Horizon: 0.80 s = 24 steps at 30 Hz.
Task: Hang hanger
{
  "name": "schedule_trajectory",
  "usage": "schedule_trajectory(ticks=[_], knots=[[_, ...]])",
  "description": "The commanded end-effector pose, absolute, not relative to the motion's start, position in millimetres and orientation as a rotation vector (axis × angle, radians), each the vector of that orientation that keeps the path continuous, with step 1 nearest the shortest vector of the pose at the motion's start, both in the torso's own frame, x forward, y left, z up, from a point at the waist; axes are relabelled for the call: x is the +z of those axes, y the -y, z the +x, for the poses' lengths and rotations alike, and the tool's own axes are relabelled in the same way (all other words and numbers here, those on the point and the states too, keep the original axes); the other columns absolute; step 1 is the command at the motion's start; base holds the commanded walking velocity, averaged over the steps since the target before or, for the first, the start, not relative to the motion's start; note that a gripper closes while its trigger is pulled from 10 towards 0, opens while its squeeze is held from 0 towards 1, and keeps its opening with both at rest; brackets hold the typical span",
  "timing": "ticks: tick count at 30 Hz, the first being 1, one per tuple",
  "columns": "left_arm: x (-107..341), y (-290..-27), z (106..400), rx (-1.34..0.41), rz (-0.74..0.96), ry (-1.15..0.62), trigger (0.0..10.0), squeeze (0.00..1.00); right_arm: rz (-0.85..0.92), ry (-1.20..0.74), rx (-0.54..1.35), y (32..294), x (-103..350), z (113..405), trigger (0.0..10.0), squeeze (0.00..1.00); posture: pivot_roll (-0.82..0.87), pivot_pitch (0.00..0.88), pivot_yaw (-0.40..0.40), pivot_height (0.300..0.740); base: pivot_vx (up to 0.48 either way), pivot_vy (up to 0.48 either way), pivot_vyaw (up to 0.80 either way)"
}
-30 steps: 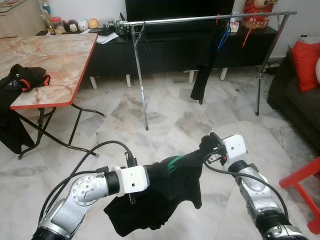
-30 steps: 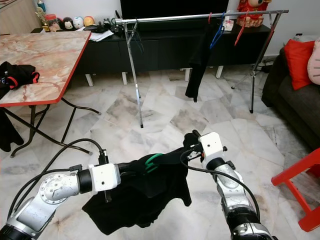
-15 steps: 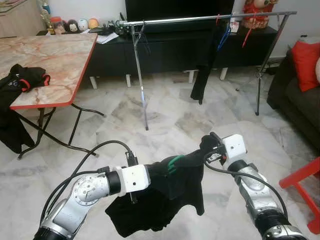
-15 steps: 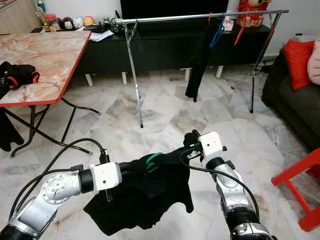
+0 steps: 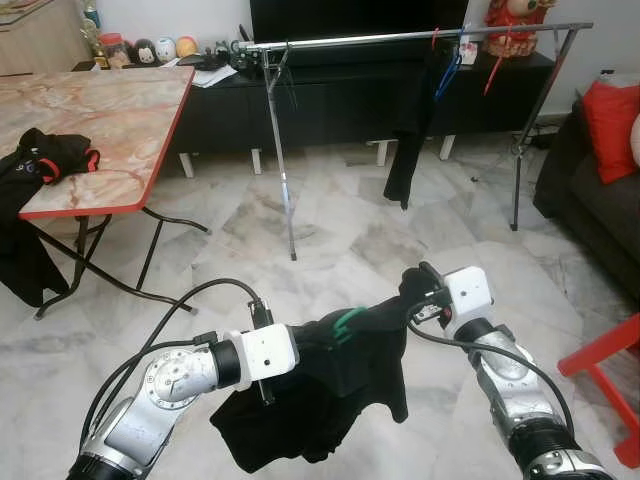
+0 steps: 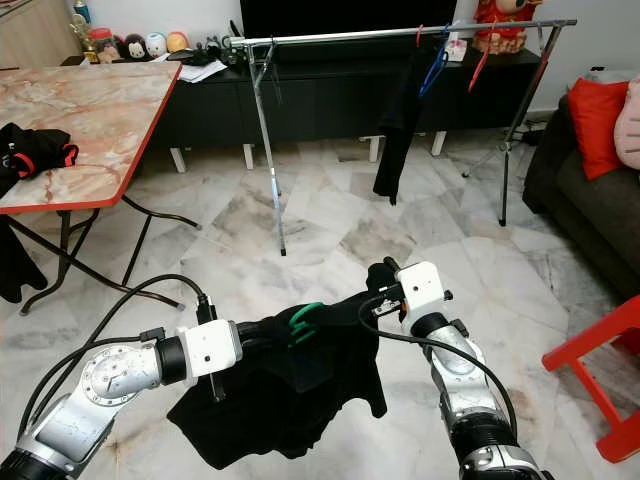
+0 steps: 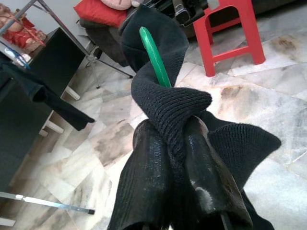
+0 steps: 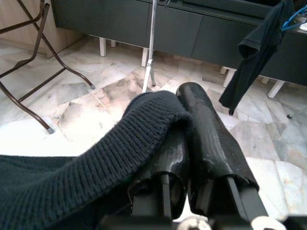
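A black knit garment on a green hanger hangs between my two arms, low over the floor. My left gripper is shut on the garment's one shoulder, and the green hanger sticks out of the knit just past its fingers. At the other shoulder my right gripper is shut on the knit, which drapes over its fingers. Across the room stands the metal clothes rail, carrying a black garment, a blue hanger and a red hanger.
A marble-top folding table with dark clothing on it stands at the left. Behind the rail runs a black TV cabinet. At the right are a dark sofa with a red cushion and a red stool.
The garment's loose hem has swayed a little. Both grippers keep their hold in nearly the same place.
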<state>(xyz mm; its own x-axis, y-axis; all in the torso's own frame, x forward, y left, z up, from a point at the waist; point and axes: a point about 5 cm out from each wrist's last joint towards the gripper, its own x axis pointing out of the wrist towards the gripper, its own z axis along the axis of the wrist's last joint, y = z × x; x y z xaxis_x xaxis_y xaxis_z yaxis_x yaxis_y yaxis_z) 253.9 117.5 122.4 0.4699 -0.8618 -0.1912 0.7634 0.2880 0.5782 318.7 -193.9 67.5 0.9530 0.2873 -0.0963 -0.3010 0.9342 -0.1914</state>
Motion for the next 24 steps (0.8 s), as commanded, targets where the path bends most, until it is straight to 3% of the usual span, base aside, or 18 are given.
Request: schedule_trajectory(ticks=[1, 2, 3, 4, 5, 20, 21, 22, 24], knots=[[130.0, -118.4, 257.5, -1.069, 0.673, 0.192, 10.0, 0.02, -0.195, -0.037, 0.296, 191.6, 75.3, 323.4, 0.0, 0.00, 0.00, 0.001, -0.006, 0.740, 0.000, 0.000, 0.00], [130.0, -118.6, 257.8, -1.069, 0.671, 0.189, 10.0, 0.36, -0.195, -0.037, 0.296, 191.5, 75.5, 323.5, 0.0, 0.00, 0.00, 0.001, -0.006, 0.740, 0.000, 0.000, 0.00], [130.0, -118.6, 257.8, -1.069, 0.671, 0.189, 10.0, 0.36, -0.195, -0.037, 0.296, 191.5, 75.5, 323.5, 0.0, 0.00, 0.00, 0.001, -0.006, 0.740, 0.000, 0.000, 0.00], [129.8, -118.5, 257.9, -1.071, 0.669, 0.186, 10.0, 0.88, -0.194, -0.037, 0.296, 191.6, 75.5, 323.5, 0.0, 0.00, 0.00, 0.000, -0.006, 0.740, 0.000, 0.000, 0.00], [129.7, -118.4, 257.9, -1.072, 0.668, 0.185, 10.0, 1.00, -0.194, -0.037, 0.296, 191.6, 75.6, 323.6, 0.0, 0.00, 0.00, 0.000, -0.006, 0.740, 0.000, 0.000, 0.00], [125.9, -118.0, 255.8, -1.082, 0.669, 0.170, 10.0, 1.00, -0.195, -0.038, 0.297, 191.1, 76.4, 324.7, 0.0, 0.00, 0.00, 0.002, -0.007, 0.740, 0.000, 0.000, 0.00], [125.5, -118.1, 255.8, -1.082, 0.669, 0.168, 10.0, 0.65, -0.195, -0.038, 0.298, 191.0, 76.6, 324.9, 0.0, 0.00, 0.00, 0.002, -0.007, 0.740, 0.000, 0.000, 0.00], [124.1, -118.3, 255.4, -1.081, 0.669, 0.163, 10.0, 0.00, -0.196, -0.039, 0.300, 190.5, 76.8, 325.3, 0.0, 0.00, 0.00, 0.002, -0.007, 0.740, 0.000, 0.000, 0.00], [121.7, -118.4, 254.5, -1.081, 0.662, 0.152, 10.0, 0.00, -0.200, -0.039, 0.304, 190.1, 77.3, 325.8, 0.0, 0.00, 0.00, 0.002, -0.007, 0.740, 0.000, 0.000, 0.00]])
